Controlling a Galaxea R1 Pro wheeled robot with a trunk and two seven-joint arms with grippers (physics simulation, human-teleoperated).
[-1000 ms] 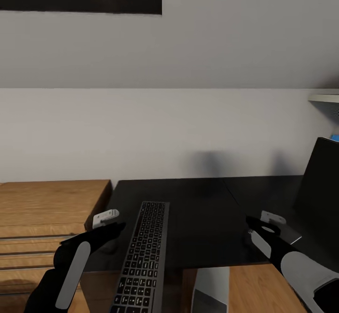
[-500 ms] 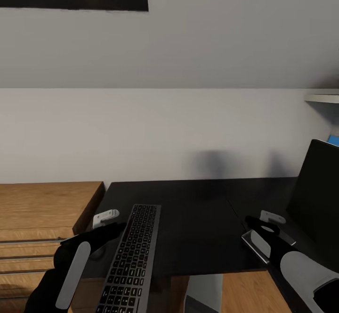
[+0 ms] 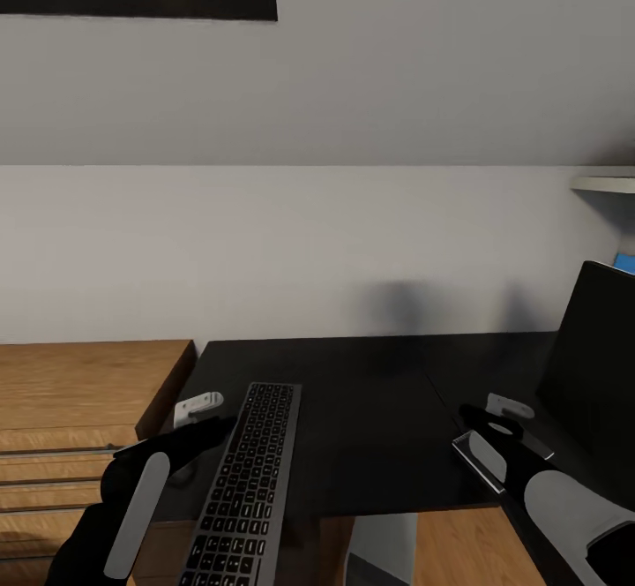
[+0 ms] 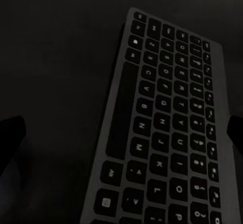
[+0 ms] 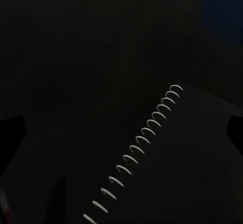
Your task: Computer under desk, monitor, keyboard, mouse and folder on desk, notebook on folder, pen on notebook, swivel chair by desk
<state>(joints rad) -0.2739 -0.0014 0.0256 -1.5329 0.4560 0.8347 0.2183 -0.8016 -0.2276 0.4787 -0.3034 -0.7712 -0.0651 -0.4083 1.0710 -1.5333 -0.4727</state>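
Your left hand (image 3: pixel 205 411) hangs released over the keyboard (image 3: pixel 242 489), near-left on desk (image 3: pixel 370 392); right hand (image 3: pixel 503 414) released above spiral notebook (image 5: pixel 167 173); monitor (image 3: pixel 591 365) far right.

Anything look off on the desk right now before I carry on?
Yes: the keyboard lies end-on to the wall, and its near end overhangs the front edge of the desk. It is also well apart from the monitor at the right.

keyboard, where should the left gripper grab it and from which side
Grip the keyboard across its narrow width, at the near end that overhangs the desk edge. It lies flat on the top, so its long sides offer little to pinch; the overhang leaves room beneath. Probably bring the left gripper in from the front.
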